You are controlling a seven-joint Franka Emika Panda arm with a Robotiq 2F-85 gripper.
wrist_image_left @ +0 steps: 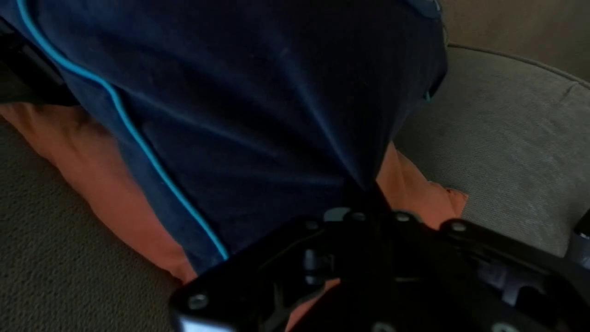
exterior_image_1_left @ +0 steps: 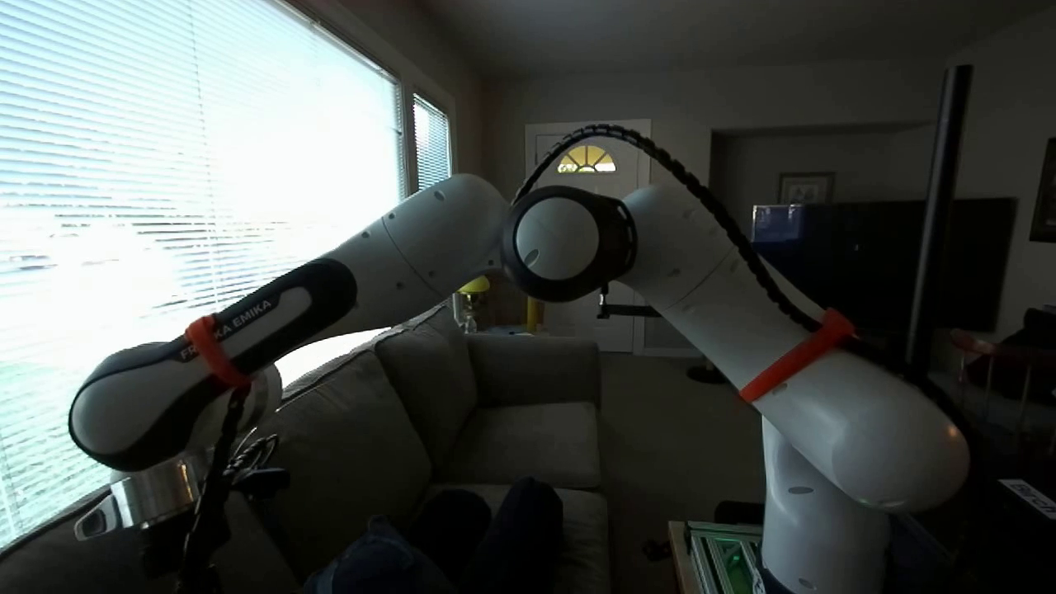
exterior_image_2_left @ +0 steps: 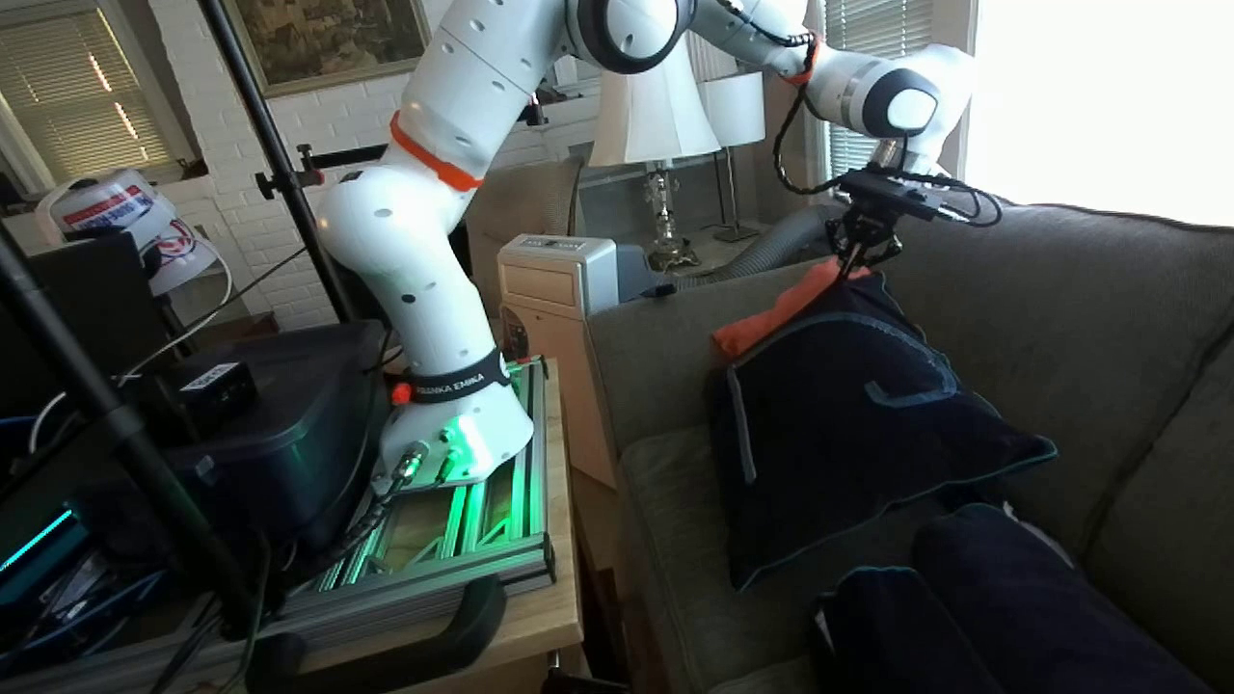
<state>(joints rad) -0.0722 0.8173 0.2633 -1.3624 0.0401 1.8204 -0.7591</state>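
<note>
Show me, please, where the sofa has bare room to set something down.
Bare: the seat cushion bordered by the door-end armrest and back cushion; and a narrower strip between the navy cloth and the seat's front edge. Crowded: where the fingers pinch that cloth over the orange fabric, and around the navy bundles.

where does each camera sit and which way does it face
In an exterior view: beside the arm, facing along the couch toward the door; most of the arm shows.
In an exterior view: near the base, facing past it toward the lamps; arm and gripper show.
Wrist view: mounted above the gripper, facing down at the navy cloth it pinches; the gripper shows at the bottom.
Both exterior views share arm and couch, from roughly opposite sides.
</note>
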